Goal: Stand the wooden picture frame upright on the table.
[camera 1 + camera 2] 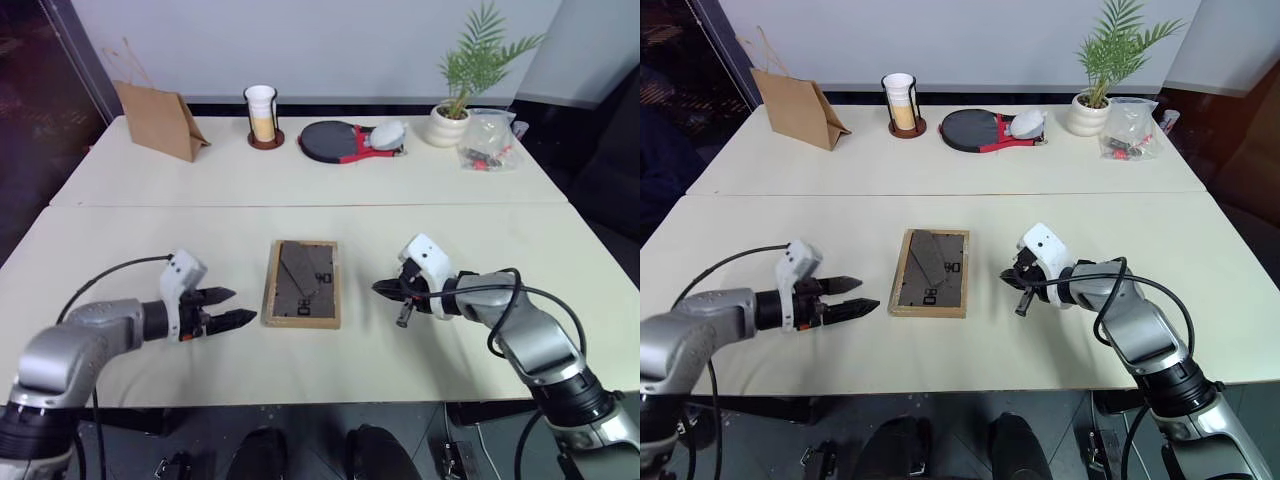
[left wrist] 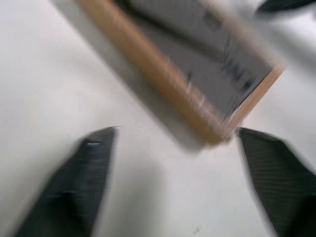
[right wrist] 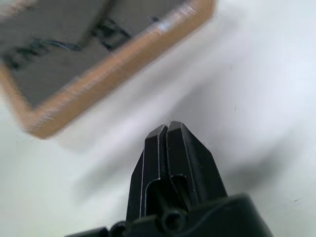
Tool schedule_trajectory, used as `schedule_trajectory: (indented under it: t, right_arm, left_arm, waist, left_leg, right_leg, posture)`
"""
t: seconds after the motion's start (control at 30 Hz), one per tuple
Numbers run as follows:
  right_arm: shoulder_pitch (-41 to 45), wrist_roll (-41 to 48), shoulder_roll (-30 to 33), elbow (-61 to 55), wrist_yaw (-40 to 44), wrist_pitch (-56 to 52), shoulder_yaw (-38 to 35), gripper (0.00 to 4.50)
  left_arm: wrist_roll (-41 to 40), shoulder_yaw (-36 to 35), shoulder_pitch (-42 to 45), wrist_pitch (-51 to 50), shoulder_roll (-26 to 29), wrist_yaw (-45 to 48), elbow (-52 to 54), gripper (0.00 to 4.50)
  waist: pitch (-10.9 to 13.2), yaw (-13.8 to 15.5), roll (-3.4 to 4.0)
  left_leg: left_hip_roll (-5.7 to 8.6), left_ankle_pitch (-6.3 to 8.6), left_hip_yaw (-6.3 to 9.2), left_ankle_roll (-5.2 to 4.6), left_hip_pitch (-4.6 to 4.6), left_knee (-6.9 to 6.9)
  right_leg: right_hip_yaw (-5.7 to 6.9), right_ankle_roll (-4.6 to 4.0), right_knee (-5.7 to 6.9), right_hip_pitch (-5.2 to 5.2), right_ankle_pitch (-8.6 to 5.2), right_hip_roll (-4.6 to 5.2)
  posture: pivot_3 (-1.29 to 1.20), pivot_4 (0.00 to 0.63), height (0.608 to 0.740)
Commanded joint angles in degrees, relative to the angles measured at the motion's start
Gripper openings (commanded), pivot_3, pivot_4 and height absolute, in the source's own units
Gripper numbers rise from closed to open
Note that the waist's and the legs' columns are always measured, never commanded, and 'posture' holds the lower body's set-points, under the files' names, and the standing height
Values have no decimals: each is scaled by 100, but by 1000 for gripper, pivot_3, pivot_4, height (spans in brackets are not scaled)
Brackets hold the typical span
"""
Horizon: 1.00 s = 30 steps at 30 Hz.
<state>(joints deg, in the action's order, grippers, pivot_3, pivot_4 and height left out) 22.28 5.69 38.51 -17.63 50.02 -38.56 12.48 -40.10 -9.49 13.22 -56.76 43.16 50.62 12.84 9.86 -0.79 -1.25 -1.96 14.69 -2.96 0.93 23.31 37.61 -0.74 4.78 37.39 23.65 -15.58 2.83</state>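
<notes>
Right now the wooden picture frame (image 1: 302,283) lies flat on the table (image 1: 150,215), dark back up, its long axis running away from the robot, squarely between both arms. The left gripper (image 1: 234,307), fingers spread apart, points at the frame's left edge from just beside it. The right gripper (image 1: 381,288), fingers pressed together and empty, sits near the right edge. The left looks marginally nearer, I think.

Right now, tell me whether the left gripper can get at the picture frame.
Probably yes: the left gripper is open, pointing at the wooden picture frame lying face down, with bare table between.
</notes>
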Motion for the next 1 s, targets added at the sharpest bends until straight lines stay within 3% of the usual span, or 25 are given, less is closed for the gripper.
schedule_trajectory:
  t: [0.03,0.27,0.4,0.9,1.0]
  right_arm:
    - [90,-58,103,-18,66,359,28,0]
    - [492,-602,-319,995,-219,946,613,0]
    - [674,-742,-615,1343,-172,1078,889,0]
    - [898,-840,-1351,1290,32,1013,1350,0]
    - [859,-867,-1277,1192,24,965,1308,0]
  left_arm:
    - [-694,-213,289,-899,-64,93,-418,4447]
    - [-750,-331,1371,-2247,-573,-676,-2099,4447]
    - [-613,-333,1685,-2509,-844,-988,-2602,4447]
    - [-705,94,1519,-2546,-1535,-549,-2619,4447]
    - [-730,59,1467,-2531,-1596,-484,-2549,3617]
  waist:
    - [0,-6,0]
    - [1,-4,-3]
    - [1,-2,-3]
    - [-27,21,2]
    - [-27,7,2]
  left_leg:
    - [1,0,0,0,1,0]
    - [2,0,4,-1,4,15]
    - [3,1,6,-1,7,30]
    - [2,1,15,-1,-12,31]
    - [4,3,15,-4,-9,31]
  right_leg:
    - [0,1,0,1,0,-2]
    - [1,2,5,0,1,-10]
    - [0,4,9,-4,2,-8]
    - [7,2,10,-29,1,5]
    - [7,2,8,-29,1,16]
  posture:
    - [0,150,740]
    - [0,150,740]
    - [0,150,740]
    - [0,150,740]
    - [0,150,740]
